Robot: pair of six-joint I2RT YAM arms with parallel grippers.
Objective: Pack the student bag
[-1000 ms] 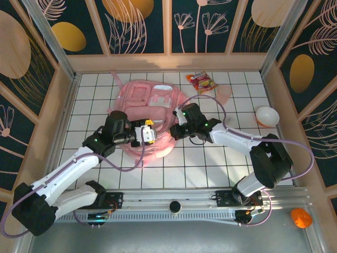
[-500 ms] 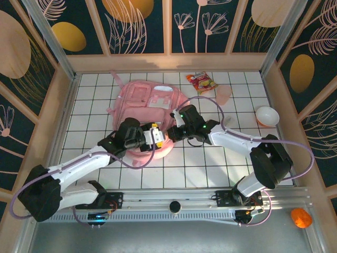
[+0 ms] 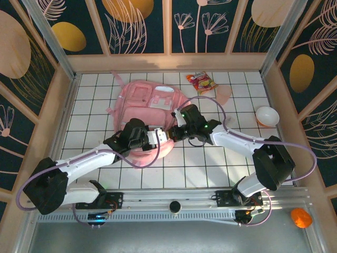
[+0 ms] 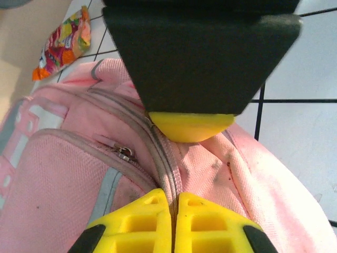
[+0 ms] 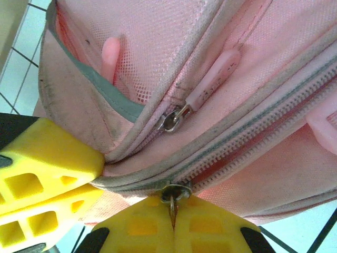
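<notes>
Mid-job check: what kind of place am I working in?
Probably a staged robot test cell, not a real room: a white tiled tabletop, leaf-patterned wall panels boxing it in, and a metal rail along the near edge.

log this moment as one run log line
task: pack student bag | left gripper: shut on student bag at zip seam | right gripper: shut on zipper pull | snack packet: lying beyond bag

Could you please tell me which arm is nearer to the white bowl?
Right. The right arm passes just on the near side of the white bowl, its elbow close by; the left arm reaches the student bag from the opposite side.
</notes>
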